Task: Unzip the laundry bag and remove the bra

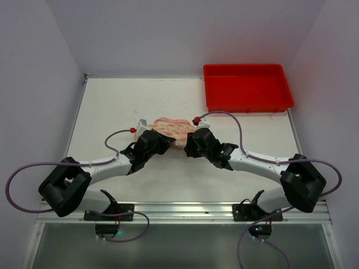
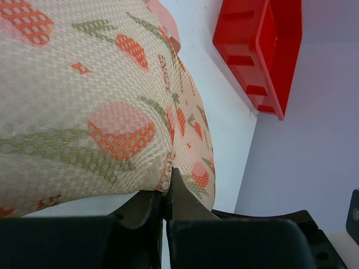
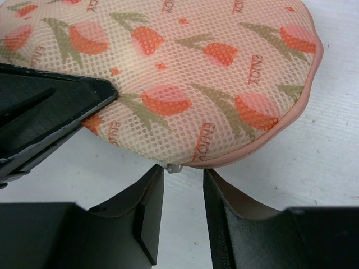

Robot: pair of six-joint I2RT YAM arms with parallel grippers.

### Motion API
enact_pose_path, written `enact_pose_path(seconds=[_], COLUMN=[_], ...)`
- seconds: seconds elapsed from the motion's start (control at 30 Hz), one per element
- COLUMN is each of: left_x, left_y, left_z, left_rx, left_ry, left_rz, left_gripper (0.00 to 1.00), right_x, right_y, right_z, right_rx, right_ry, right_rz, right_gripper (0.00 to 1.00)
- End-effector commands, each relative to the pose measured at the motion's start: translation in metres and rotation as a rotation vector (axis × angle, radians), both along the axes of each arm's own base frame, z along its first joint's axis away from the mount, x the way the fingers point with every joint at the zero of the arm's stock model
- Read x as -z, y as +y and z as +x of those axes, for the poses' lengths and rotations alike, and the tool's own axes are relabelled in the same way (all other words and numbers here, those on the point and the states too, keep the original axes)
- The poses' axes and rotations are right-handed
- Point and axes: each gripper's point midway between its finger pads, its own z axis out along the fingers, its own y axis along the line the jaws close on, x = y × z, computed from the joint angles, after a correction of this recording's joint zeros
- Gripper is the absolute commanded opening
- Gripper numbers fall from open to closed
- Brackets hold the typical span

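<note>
Gripper on left arm (image 2: 166, 188) clenched, pinching the near edge of the laundry bag (image 2: 101, 112), a soft cream mesh pouch with red-pink print and pink trim, held up above the white table (image 1: 129, 106) between both arms; right gripper (image 3: 182, 175) parted, small silver zip pull (image 3: 174, 167) just at its tips, not gripped; shallow red plastic tray (image 1: 248, 87) far right, well apart. Step: close squarely on the pull, draw it along the trim while the left anchors the fabric; slipping off the tiny tab looks the likely risk. Counts: one bag, one pull, one tray, two grippers; bra not visible.
</note>
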Motion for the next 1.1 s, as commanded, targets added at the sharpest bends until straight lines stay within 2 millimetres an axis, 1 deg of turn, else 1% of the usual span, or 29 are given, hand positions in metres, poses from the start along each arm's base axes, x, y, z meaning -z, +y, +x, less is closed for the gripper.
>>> enact_pose_path(seconds=[0.0, 0.2, 0.33, 0.43, 0.53, 0.57, 0.6, 0.67, 0.7, 0.77, 0.8, 0.83, 0.87, 0.9, 0.93, 0.97, 1.0, 1.03, 1.07], left_x=[-0.036, -0.038, -0.037, -0.038, -0.040, -0.040, -0.039, -0.040, -0.038, -0.035, -0.028, -0.024, -0.019, -0.011, -0.003, 0.005, 0.007, 0.013, 0.016], left_y=[-0.005, -0.006, -0.005, -0.006, -0.008, -0.007, -0.006, -0.004, -0.005, 0.003, 0.005, 0.018, 0.025, 0.029, 0.044, 0.053, 0.055, 0.064, 0.067], left_z=[0.012, 0.013, 0.012, 0.012, 0.012, 0.011, 0.010, 0.011, 0.009, 0.012, 0.007, 0.013, 0.015, 0.010, 0.016, 0.017, 0.016, 0.020, 0.021], left_rx=[-0.017, -0.009, -0.008, -0.001, 0.009, 0.011, 0.016, 0.021, 0.055, 0.065, 0.112, 0.095, 0.099, 0.162, 0.153, 0.180, 0.221, 0.228, 0.282], left_ry=[-0.089, -0.097, -0.095, -0.099, -0.104, -0.105, -0.104, -0.112, -0.118, -0.118, -0.122, -0.113, -0.108, -0.121, -0.098, -0.106, -0.111, -0.102, -0.136], left_rz=[-0.032, -0.025, -0.026, -0.025, -0.025, -0.019, -0.012, -0.002, 0.020, 0.040, 0.063, 0.077, 0.088, 0.116, 0.140, 0.201, 0.221, 0.249, 0.312], left_gripper=[0.00, 0.00, 0.00, 0.00, 0.00, 0.00, 0.00, 0.00, 0.00, 0.00, 0.00, 0.00, 0.00, 0.00, 0.00, 0.00, 0.00, 0.00, 0.00], right_x=[-0.012, -0.010, -0.010, -0.010, -0.009, -0.008, -0.009, -0.005, -0.010, -0.009, -0.014, -0.016, -0.016, -0.012, -0.019, -0.018, -0.012, -0.014, -0.011], right_y=[0.001, 0.002, 0.005, 0.007, 0.004, 0.002, 0.000, -0.008, -0.009, -0.019, -0.023, -0.028, -0.034, -0.042, -0.047, -0.053, -0.058, -0.058, -0.060], right_z=[0.015, 0.018, 0.018, 0.018, 0.020, 0.020, 0.020, 0.016, 0.017, 0.012, 0.009, 0.008, 0.005, 0.001, -0.001, -0.005, -0.010, -0.015, -0.019], right_rx=[0.037, 0.039, 0.028, 0.025, 0.039, 0.050, 0.058, 0.071, 0.082, 0.090, 0.094, 0.100, 0.098, 0.092, 0.092, 0.080, 0.066, 0.041, 0.017], right_ry=[-0.055, -0.053, -0.054, -0.062, -0.062, -0.061, -0.061, -0.046, -0.048, -0.030, -0.036, -0.041, -0.042, -0.046, -0.058, -0.054, -0.043, -0.037, -0.029], right_rz=[-0.026, -0.037, -0.038, -0.041, -0.051, -0.059, -0.062, -0.090, -0.088, -0.122, -0.123, -0.131, -0.143, -0.164, -0.156, -0.176, -0.188, -0.181, -0.196], right_gripper=[0.36, 0.33, 0.27, 0.20, 0.09, 0.03, 0.00, 0.00, 0.00, 0.00, 0.00, 0.00, 0.00, 0.00, 0.00, 0.00, 0.00, 0.00, 0.00])
